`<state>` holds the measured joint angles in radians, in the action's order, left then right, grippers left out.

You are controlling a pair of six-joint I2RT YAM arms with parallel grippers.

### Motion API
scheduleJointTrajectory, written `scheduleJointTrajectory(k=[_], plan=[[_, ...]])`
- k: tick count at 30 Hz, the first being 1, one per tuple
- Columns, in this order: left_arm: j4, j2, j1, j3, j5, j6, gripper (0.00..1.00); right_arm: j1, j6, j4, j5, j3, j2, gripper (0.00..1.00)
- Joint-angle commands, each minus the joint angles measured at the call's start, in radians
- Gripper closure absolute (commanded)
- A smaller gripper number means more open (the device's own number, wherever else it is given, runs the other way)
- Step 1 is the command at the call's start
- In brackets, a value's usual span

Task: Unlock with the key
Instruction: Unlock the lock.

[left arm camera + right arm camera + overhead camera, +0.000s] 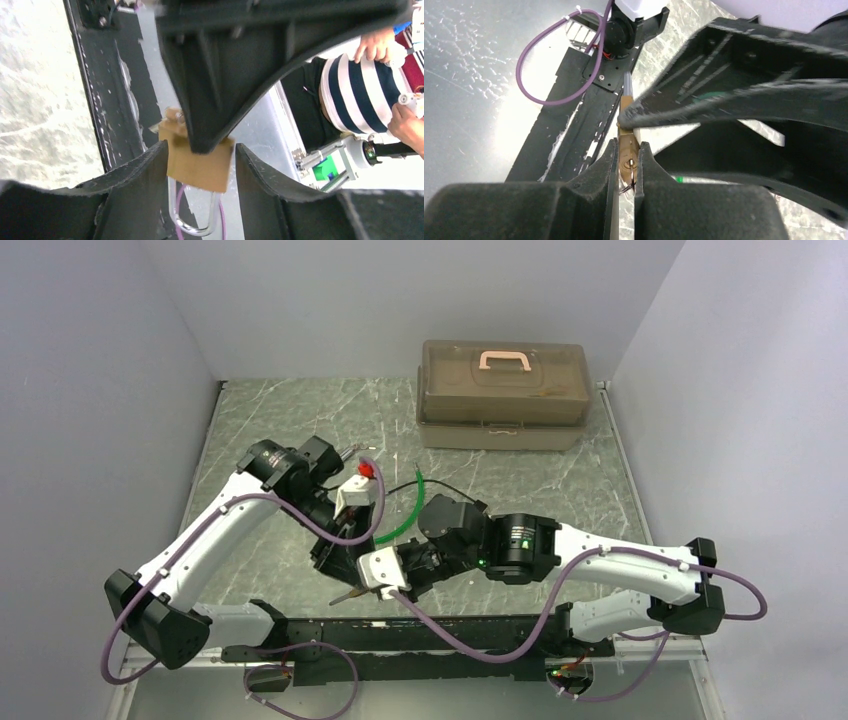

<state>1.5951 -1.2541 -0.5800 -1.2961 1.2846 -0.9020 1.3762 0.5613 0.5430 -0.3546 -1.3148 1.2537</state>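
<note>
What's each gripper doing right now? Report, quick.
Left gripper: closed on the padlock.
Right gripper: closed, apparently on the key.

Tiny silver key at padlock keyhole

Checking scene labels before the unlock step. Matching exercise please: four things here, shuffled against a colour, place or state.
1. padlock
2. toolbox handle
3. arm cable
4. right fingers

a. purple
b. between the left fingers
c. pink
d. closed on the key

Pairs: 1-b, 2-c, 3-a, 4-d
</note>
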Motion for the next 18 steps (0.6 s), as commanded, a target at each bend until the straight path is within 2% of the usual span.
scheduleJointTrajectory(k=[1,2,3,8,12,15,18], plan=[[-0.022,-0.014,0.027,-0.111,0.115,0.023,0.31,0.008,-0.100,-0.151,0.042,0.040,0.005,1.00],[-0.023,-0.013,0.036,-0.126,0.098,0.023,0.05,0.009,-0.111,-0.169,0.052,0.057,-0.004,1.00],[-0.022,-0.012,0.052,-0.142,0.079,0.022,0.01,0.009,-0.130,-0.189,0.072,0.074,-0.015,1.00],[-0.056,0.036,0.162,-0.258,-0.091,0.019,0.01,0.009,-0.166,-0.254,0.192,0.141,-0.080,1.00],[-0.064,0.053,0.181,-0.347,-0.269,0.005,0.01,0.009,-0.190,-0.318,0.298,0.181,-0.127,1.00],[-0.190,0.112,0.181,-0.282,-0.357,0.048,0.01,0.009,-0.207,-0.415,0.351,0.203,-0.153,1.00],[-0.297,0.205,0.180,-0.174,-0.330,0.053,0.01,0.009,-0.229,-0.496,0.397,0.225,-0.167,1.00]])
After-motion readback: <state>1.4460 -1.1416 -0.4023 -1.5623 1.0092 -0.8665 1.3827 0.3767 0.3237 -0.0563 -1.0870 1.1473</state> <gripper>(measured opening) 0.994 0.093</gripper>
